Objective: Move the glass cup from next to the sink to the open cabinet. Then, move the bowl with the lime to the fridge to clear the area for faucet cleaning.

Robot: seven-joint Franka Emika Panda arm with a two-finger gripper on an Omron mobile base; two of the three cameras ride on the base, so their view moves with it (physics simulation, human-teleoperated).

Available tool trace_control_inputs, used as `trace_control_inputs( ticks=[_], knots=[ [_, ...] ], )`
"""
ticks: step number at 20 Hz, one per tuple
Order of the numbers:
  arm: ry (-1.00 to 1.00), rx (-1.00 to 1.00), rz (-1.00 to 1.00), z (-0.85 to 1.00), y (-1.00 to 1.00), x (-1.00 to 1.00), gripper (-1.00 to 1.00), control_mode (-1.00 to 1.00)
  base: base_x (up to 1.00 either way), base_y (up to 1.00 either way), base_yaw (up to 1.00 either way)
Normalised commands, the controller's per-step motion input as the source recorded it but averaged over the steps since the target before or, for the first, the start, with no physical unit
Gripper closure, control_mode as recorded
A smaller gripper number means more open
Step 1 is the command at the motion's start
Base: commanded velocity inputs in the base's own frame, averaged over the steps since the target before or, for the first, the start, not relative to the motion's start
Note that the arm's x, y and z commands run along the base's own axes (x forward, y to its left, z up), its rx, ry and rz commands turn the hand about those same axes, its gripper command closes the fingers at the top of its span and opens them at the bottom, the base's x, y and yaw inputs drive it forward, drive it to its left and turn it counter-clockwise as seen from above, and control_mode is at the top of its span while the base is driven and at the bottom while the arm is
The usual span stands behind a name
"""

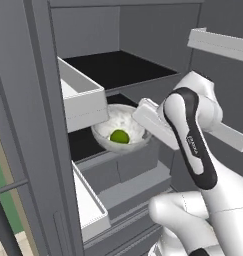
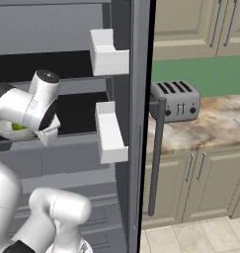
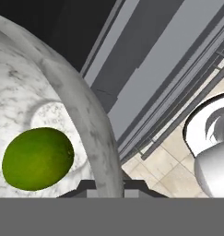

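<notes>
The white-grey marbled bowl (image 1: 124,121) sits inside the open dark grey fridge (image 1: 158,30), just above its middle black shelf (image 1: 85,142). The bright green lime (image 1: 119,136) lies in the bowl. My gripper (image 3: 106,186) is shut on the bowl's right rim, which runs between the two dark fingertips (image 3: 83,186) in the hand view. That view has the lime (image 3: 37,158) at lower left inside the bowl (image 3: 81,106). From the right, the bowl (image 2: 5,132) and lime (image 2: 17,127) peek out behind my wrist. The glass cup, sink, faucet and open cabinet are out of view.
A white bin (image 1: 83,100) juts out left of the bowl, with another (image 1: 88,205) lower down. Two white door bins (image 2: 109,54) (image 2: 110,133) hang on the fridge door, beside its long handle (image 2: 156,158). A toaster (image 2: 176,101) stands on the marble counter (image 2: 215,123) over beige cupboards (image 2: 190,183).
</notes>
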Motion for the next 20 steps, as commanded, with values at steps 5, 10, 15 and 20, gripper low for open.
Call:
trace_control_inputs(
  ticks=[5,10,15,20],
  knots=[
    [0.0,0.0,-0.1,0.0,0.41,0.83,1.0,-1.0,0.0,0.0,0.0],
    [0.09,0.0,-0.1,-0.25,0.19,0.79,1.0,-1.0,0.0,0.0,0.0],
    [0.2,0.0,-0.06,-0.53,0.02,0.59,1.0,-1.0,0.0,0.0,0.0],
    [0.07,0.0,-0.1,-0.11,0.21,0.84,1.0,-1.0,0.0,0.0,0.0]
  ],
)
